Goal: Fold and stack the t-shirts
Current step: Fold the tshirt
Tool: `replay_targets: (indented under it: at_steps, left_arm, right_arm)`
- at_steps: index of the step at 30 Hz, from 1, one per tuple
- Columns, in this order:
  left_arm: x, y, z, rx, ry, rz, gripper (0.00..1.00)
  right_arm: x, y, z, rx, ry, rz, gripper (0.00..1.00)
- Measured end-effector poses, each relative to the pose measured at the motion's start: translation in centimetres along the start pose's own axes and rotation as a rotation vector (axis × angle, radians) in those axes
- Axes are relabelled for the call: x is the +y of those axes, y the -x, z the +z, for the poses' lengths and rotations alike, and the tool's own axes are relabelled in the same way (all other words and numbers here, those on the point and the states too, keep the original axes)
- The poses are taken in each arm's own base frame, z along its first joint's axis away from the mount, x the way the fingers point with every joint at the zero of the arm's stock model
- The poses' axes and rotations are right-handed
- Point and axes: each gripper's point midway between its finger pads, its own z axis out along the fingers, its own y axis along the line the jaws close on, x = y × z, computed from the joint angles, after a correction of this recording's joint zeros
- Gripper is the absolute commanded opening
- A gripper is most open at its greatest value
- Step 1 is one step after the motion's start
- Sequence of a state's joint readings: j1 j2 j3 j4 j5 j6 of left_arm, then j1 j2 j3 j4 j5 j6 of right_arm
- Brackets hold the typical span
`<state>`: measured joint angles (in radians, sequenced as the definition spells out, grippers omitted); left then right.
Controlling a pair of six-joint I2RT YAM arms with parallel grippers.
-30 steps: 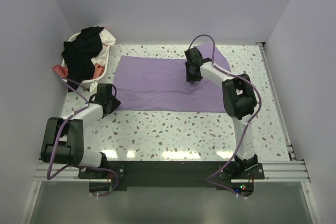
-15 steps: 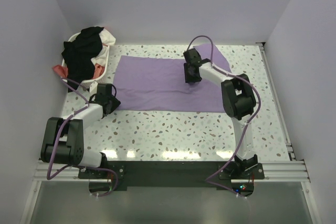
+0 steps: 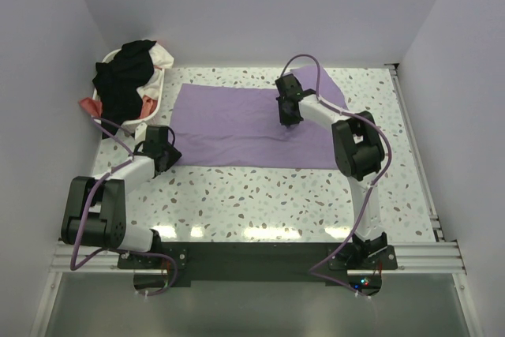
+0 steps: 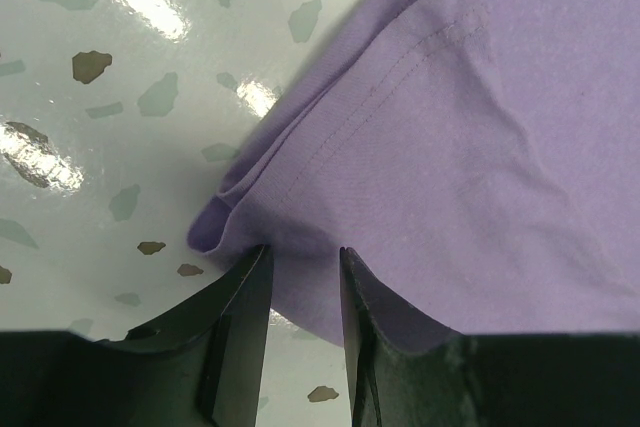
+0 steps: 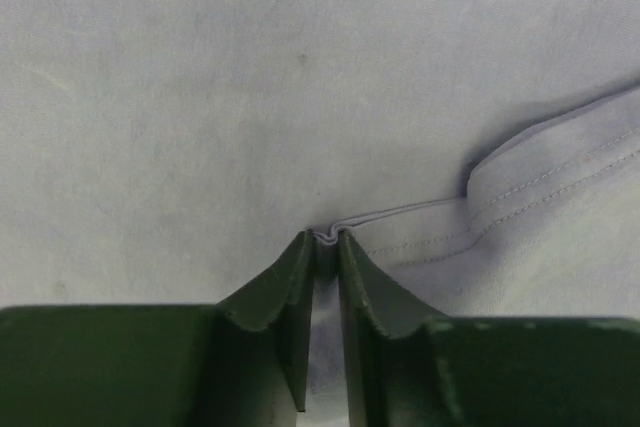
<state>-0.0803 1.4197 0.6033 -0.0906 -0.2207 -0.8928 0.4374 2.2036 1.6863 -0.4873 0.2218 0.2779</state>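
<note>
A purple t-shirt (image 3: 229, 128) lies spread flat across the speckled table. My left gripper (image 3: 162, 152) is at the shirt's near left corner. In the left wrist view the gripper (image 4: 305, 262) has its jaws part open at the folded hem of the shirt (image 4: 480, 147). My right gripper (image 3: 288, 114) is on the shirt right of its middle, about midway between the near and far edges. In the right wrist view the gripper (image 5: 326, 239) is shut, pinching a small ridge of the cloth (image 5: 250, 97) beside a stitched hem.
A white basket (image 3: 158, 88) at the far left holds a pile of black, white and coral garments (image 3: 126, 76). White walls close the table on the left, back and right. Bare speckled tabletop (image 3: 268, 195) lies between the shirt and the arm bases.
My right gripper has hardly moved. The left gripper has not visibly moved.
</note>
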Motion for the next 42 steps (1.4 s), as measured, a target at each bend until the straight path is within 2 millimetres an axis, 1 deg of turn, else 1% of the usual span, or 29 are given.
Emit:
replay_targets:
  at_steps: [2, 15, 18, 24, 32, 36, 37, 39, 40, 41, 42]
  left_arm:
    - [0.0, 0.0, 0.0, 0.0, 0.0, 0.0, 0.38]
    - [0.1, 0.0, 0.0, 0.0, 0.0, 0.015, 0.38]
    - [0.1, 0.0, 0.0, 0.0, 0.0, 0.018, 0.38]
    - [0.1, 0.0, 0.0, 0.0, 0.001, 0.021, 0.38]
    - [0.1, 0.0, 0.0, 0.0, 0.001, 0.021, 0.38]
    - [0.1, 0.0, 0.0, 0.0, 0.001, 0.021, 0.38]
    - [0.1, 0.0, 0.0, 0.0, 0.001, 0.021, 0.39]
    - [0.1, 0.0, 0.0, 0.0, 0.001, 0.021, 0.41]
    - [0.1, 0.0, 0.0, 0.0, 0.0, 0.022, 0.42]
    - [0.1, 0.0, 0.0, 0.0, -0.002, 0.022, 0.43]
    - [0.0, 0.1, -0.1, 0.0, -0.006, 0.021, 0.45]
  right_arm:
    - [0.0, 0.0, 0.0, 0.0, -0.001, 0.005, 0.1]
    - [0.3, 0.3, 0.0, -0.009, 0.005, 0.033, 0.04]
    - [0.4, 0.8, -0.2, -0.026, 0.012, 0.048, 0.04]
    - [0.8, 2.5, -0.9, -0.085, 0.031, 0.076, 0.05]
    - [1.3, 3.6, -0.9, -0.131, 0.048, 0.12, 0.05]
    - [1.5, 3.3, -0.4, -0.144, 0.059, 0.143, 0.09]
    - [1.5, 3.2, -0.3, -0.143, 0.063, 0.146, 0.17]
    - [1.7, 3.1, -0.2, -0.143, 0.072, 0.154, 0.28]
    - [1.9, 3.1, -0.2, -0.144, 0.082, 0.159, 0.39]
    - [2.0, 3.2, -0.2, -0.146, 0.087, 0.162, 0.46]
    - [2.0, 3.4, -0.3, -0.149, 0.093, 0.168, 0.51]
